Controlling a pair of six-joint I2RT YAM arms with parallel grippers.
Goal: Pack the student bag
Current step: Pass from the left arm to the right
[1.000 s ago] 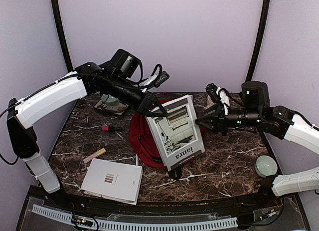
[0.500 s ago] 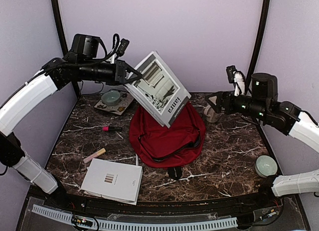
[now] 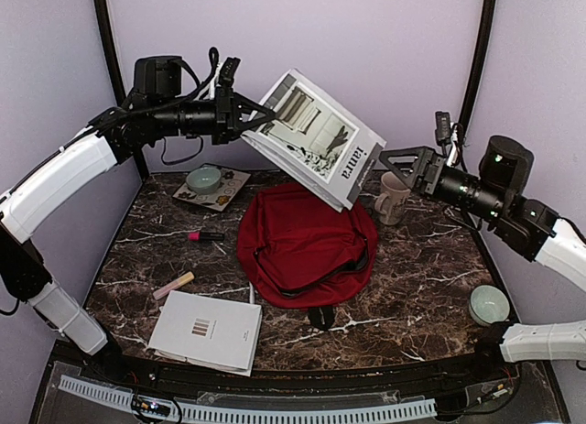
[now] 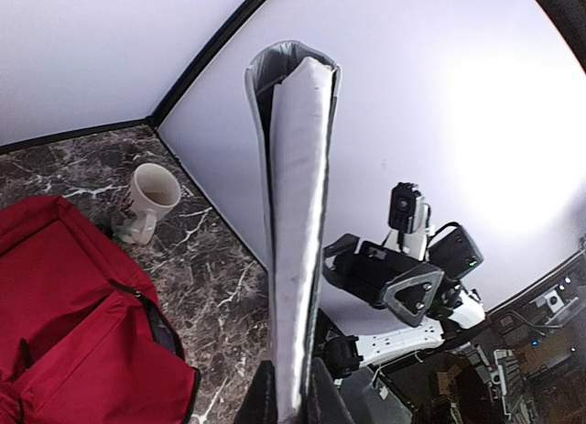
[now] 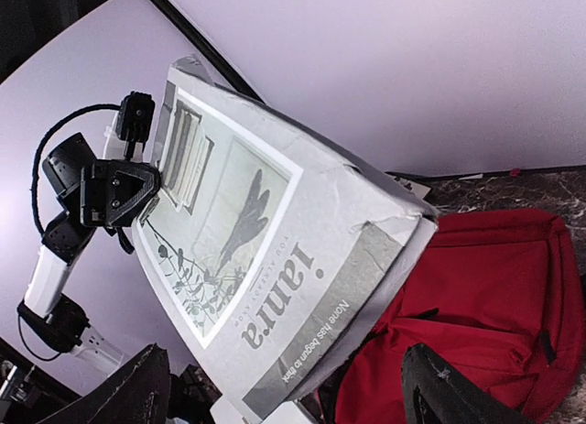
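Observation:
The student bag (image 3: 307,245) lies flat mid-table, red with a dark zipper; it also shows in the left wrist view (image 4: 73,296) and the right wrist view (image 5: 494,287). A grey magazine titled "ianra" (image 3: 316,140) hangs tilted in the air above the bag's far edge. My left gripper (image 3: 245,117) is shut on its upper left edge, with both fingers pinching the thin edge (image 4: 291,396). My right gripper (image 3: 400,161) stands open to the right of the magazine (image 5: 265,250), apart from it. Nothing is between its fingers (image 5: 284,387).
A beige mug (image 3: 392,198) stands behind the bag's right side. A green bowl (image 3: 488,305) sits at the right edge. At back left a bowl rests on a tray (image 3: 220,197). A pink marker (image 3: 205,235), a beige stick (image 3: 174,285) and a white booklet (image 3: 205,331) lie front left.
The left arm lifted the magazine from upright on the bag to high above it. The right gripper opened, let go of the magazine and drew back right.

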